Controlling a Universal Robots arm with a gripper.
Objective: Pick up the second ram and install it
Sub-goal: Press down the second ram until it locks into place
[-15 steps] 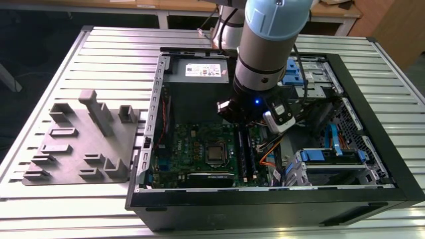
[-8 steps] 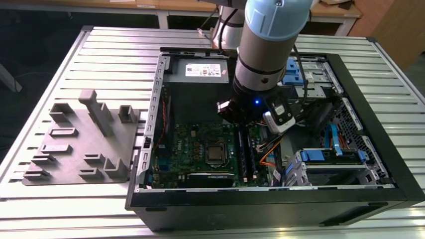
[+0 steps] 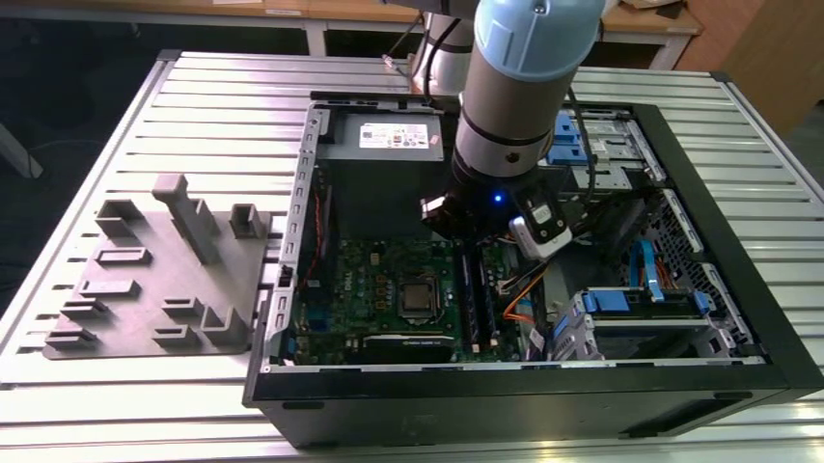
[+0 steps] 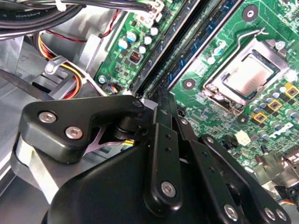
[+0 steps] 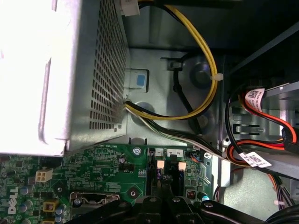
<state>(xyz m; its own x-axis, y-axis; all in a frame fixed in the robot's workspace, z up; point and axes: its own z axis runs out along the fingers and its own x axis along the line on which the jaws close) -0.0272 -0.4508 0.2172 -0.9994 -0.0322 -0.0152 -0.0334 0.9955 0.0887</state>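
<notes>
Reaching down into the open computer case [image 3: 541,386], the arm [image 3: 522,87] is seen at the centre of the exterior view, with the gripper [image 3: 470,241] low over the green motherboard [image 3: 373,289]. A dark memory stick [image 3: 473,294] stands in the slots just below the gripper in the frame. A grey fixture block [image 3: 154,280] lies on the slatted tabletop [image 3: 77,193] at the exterior view's left.

In the second wrist view, the black gripper [image 4: 163,100] is seen closed on nothing, just above the ends of the memory slots [image 4: 187,42]; the processor socket [image 4: 245,74] sits at the upper right.

In the first wrist view, the gripper [image 5: 161,193] is seen at the bottom centre, over the slot ends, below a perforated metal box [image 5: 70,70] and yellow cables [image 5: 205,60].
</notes>
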